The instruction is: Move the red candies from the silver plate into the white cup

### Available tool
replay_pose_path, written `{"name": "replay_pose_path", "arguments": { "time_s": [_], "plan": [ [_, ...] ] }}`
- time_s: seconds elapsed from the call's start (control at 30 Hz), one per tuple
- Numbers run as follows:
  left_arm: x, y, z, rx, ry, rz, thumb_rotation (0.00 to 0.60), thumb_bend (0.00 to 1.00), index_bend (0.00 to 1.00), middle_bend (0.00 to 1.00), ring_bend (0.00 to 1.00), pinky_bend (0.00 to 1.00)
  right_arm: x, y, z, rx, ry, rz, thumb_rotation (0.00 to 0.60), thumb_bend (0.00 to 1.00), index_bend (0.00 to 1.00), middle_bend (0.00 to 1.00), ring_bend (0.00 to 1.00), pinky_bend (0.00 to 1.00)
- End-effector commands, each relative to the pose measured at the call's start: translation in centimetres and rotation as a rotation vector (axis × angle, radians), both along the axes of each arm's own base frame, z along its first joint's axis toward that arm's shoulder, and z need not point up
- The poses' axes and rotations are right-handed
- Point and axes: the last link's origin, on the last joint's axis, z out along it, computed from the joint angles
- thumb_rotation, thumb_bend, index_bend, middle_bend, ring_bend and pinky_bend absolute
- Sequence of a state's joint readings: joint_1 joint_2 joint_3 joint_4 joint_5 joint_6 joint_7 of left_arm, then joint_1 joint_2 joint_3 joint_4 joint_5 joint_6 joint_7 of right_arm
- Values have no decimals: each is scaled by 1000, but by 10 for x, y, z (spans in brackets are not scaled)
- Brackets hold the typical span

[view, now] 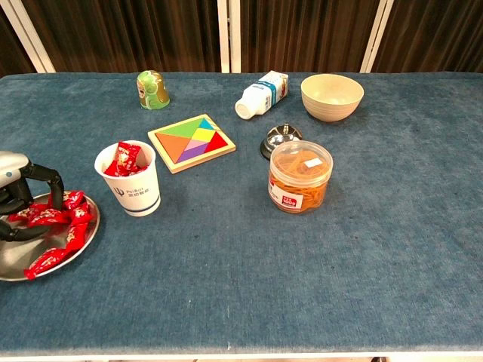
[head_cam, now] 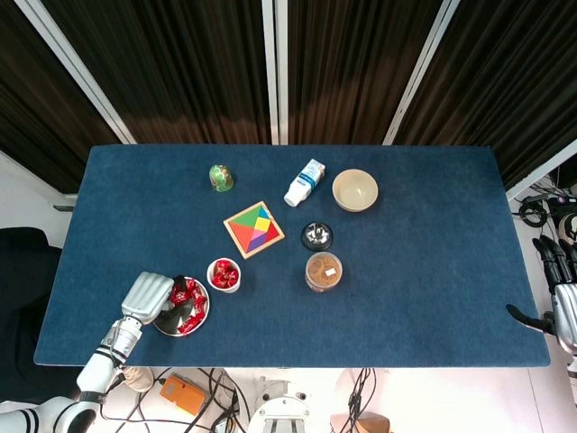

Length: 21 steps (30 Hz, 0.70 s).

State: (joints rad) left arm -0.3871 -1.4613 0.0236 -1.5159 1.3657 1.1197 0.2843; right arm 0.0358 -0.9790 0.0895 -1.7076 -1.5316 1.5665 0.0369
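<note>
A: Where are the red candies (view: pixel 51 219)?
B: On the silver plate (view: pixel 23 264), just left of the white cup (view: pixel 130 187); some are inside the cup.
A: Hands?
B: Left hand (view: pixel 19 197): fingers curled onto the candies, grasp indeterminate. Right hand (head_cam: pixel 557 293): far from the cup, fingers apart, empty.

A blue-covered counter (view: pixel 377 249) carries a green can (view: pixel 152 90) standing upright at the back left. A small milk carton (view: pixel 262 93) lies on its side near a beige bowl (view: pixel 332 96). A coloured tangram puzzle (view: pixel 192 142) sits flat in its wooden frame. A silver call bell (view: pixel 279 139) stands just behind a clear jar (view: pixel 299 176) of rubber bands.
</note>
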Motion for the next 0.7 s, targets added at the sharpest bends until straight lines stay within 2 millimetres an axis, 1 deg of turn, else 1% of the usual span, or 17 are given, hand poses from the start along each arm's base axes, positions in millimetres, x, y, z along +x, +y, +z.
{"name": "replay_pose_path", "arguments": {
  "time_s": [0.03,0.13,0.27,0.37,0.5,0.6,0.7],
  "plan": [
    [-1,0,-1,-4,4,2,600,258,491,955,923,831,0,0,0,1,-1,-1,600,157,0,118,0,98],
    [-1,1,-1,-7,6,5,600,296,520,955,923,831,0,0,-1,2,0,-1,600,157,0,118,0,97],
    [-3,2,-1,-8,7,8,600,387,573,955,923,830,0,-1,-1,2,0,-1,600,157,0,117,0,98],
    [-3,1,1,-1,6,6,600,392,590,955,923,830,0,-1,-1,2,-1,-1,600,157,0,118,0,100],
    [4,-2,12,24,-25,-14,600,390,591,955,923,830,0,0,0,0,-1,1,600,157,0,117,0,100],
    [13,-3,28,63,-71,-39,600,386,591,955,923,830,0,0,0,-2,-2,2,600,157,0,118,0,100],
    [29,-3,46,106,-134,-84,600,381,591,955,923,830,-1,2,1,-6,-3,0,600,157,0,118,0,100]
  ]
}}
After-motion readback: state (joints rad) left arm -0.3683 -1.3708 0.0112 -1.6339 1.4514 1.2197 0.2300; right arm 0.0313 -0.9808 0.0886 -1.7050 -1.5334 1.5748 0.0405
